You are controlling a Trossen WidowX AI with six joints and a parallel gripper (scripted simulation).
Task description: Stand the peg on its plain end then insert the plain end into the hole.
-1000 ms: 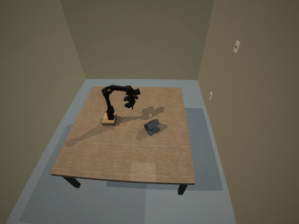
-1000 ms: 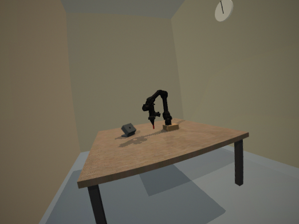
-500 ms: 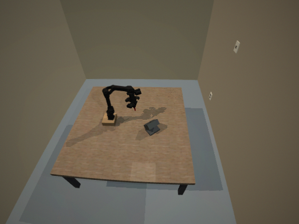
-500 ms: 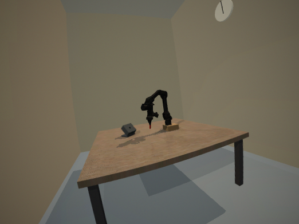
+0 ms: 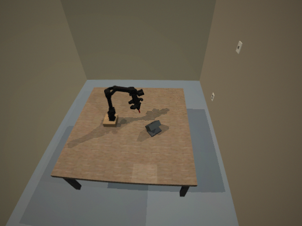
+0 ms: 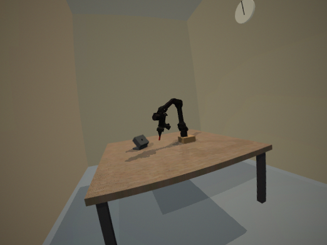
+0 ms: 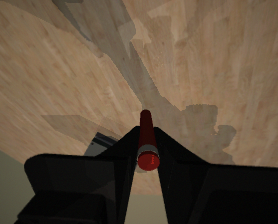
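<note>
My gripper (image 5: 138,109) (image 6: 160,136) (image 7: 146,130) is closed around a red peg (image 5: 139,111) (image 6: 159,138) (image 7: 146,131), its banded end nearest my wrist camera, above a wooden table (image 5: 115,155) (image 6: 175,161) (image 7: 50,65) with dark legs. Near it on the tabletop stands a dark gray sloped panel (image 5: 153,126) (image 6: 140,141) (image 7: 101,145), its hole showing in the exterior view. My arm's shadow crosses the wood grain. Around me are plain olive-tan walls (image 5: 139,36) (image 6: 131,71), a pale blue-gray floor (image 5: 185,210) (image 6: 232,208), and a round white clock (image 6: 245,11) high on one wall.

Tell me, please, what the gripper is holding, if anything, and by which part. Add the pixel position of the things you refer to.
The gripper (image 5: 139,109) (image 6: 160,136) (image 7: 146,130) holds the red peg (image 5: 139,111) (image 6: 159,138) (image 7: 146,122) near its white-banded end, plain end pointing down.
</note>
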